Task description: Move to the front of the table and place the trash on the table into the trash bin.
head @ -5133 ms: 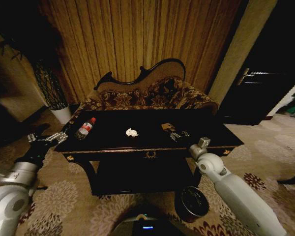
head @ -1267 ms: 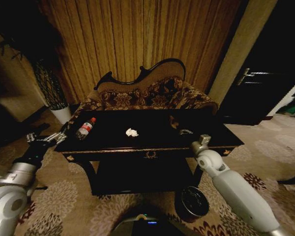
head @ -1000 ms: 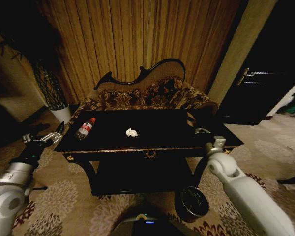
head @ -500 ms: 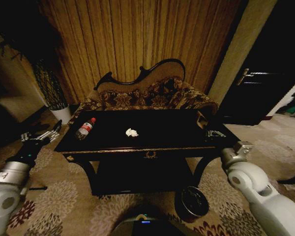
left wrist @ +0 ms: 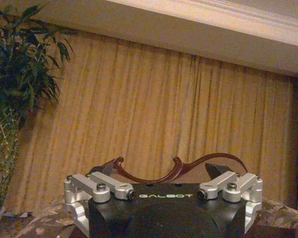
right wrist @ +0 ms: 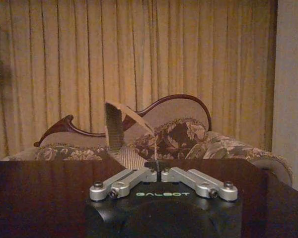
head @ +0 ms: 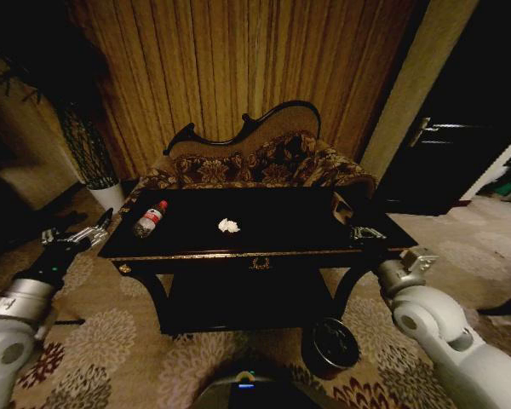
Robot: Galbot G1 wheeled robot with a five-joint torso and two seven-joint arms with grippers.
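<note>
right gripper: you've got it over the table's right end, fingers pinched together on the tan wrapper scrap, scrap lifted and standing upright off the top
left gripper: parked off the table's left end, near the bottle side, fingers spread apart, holding nothing
table: black glossy top, gold trim, right in front of you
paper wad: white, crumpled, lying mid-table
bottle: clear with red label and cap, lying on its side at the left end of the top
trash bin: round, dark liner, on the carpet below the table's front right corner
sofa: patterned, carved back, behind the table
</note>
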